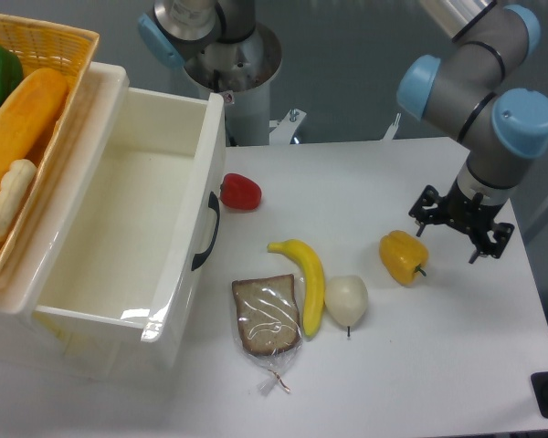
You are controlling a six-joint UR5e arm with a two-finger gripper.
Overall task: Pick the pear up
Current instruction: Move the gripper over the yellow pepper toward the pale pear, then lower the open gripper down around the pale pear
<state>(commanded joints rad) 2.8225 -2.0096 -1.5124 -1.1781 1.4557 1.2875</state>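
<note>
the pear (pixel 345 299) was placed on the table (pixel 457 356), touching the banana (pixel 305 275) at its left, with the pepper (pixel 403 256) behind at its right.

Single fixed camera, high front view, angled down over table (pixel 457 365)

1. I see the gripper (pixel 456 230) above the table (pixel 457 365), fingers spread, holding nothing, just right of the yellow bell pepper (pixel 403 256)
2. pear (pixel 345 300) lies untouched, touching the banana (pixel 306 277); bagged bread slice (pixel 267 317) left of that
3. red pepper (pixel 240 192) beside the white bin (pixel 128 228)
</note>
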